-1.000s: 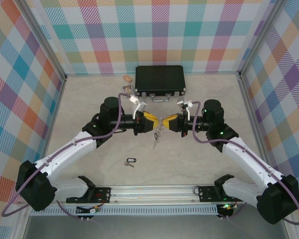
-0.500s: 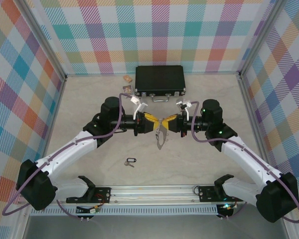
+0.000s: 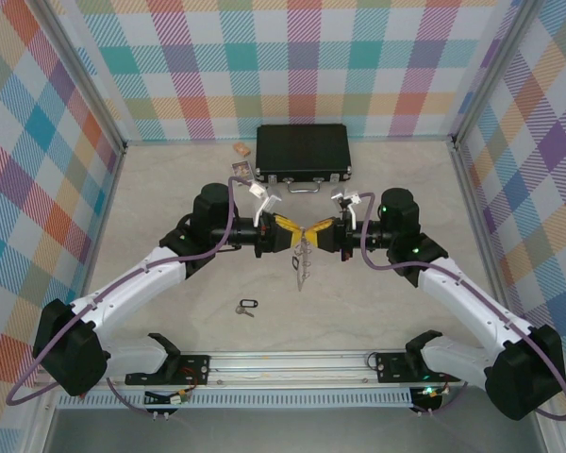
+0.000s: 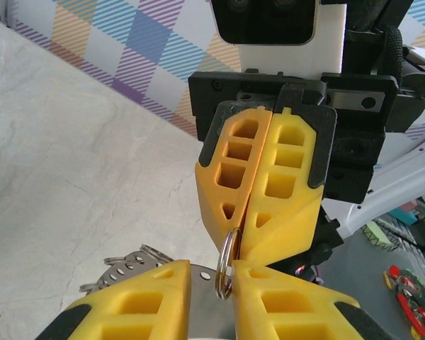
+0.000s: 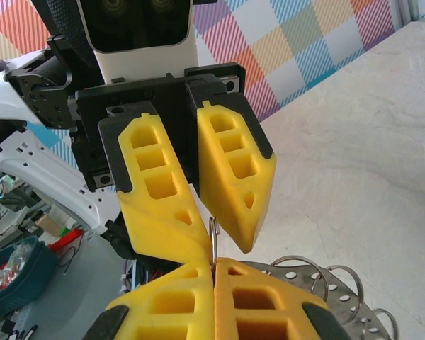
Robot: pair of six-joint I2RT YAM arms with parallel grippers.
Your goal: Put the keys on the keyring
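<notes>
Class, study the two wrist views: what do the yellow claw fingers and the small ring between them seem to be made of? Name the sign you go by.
Yellow fingers: probably moulded or printed plastic, matte, with hollow pockets in each face. Small ring: apparently metal, a thin wire with a silvery shine.

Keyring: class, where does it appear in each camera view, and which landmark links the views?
Top external: keyring hangs at centre, under the yellow fingers.
Left wrist: bottom left.
Right wrist: bottom right.
Shared landmark: those yellow fingers, meeting tip to tip.
</notes>
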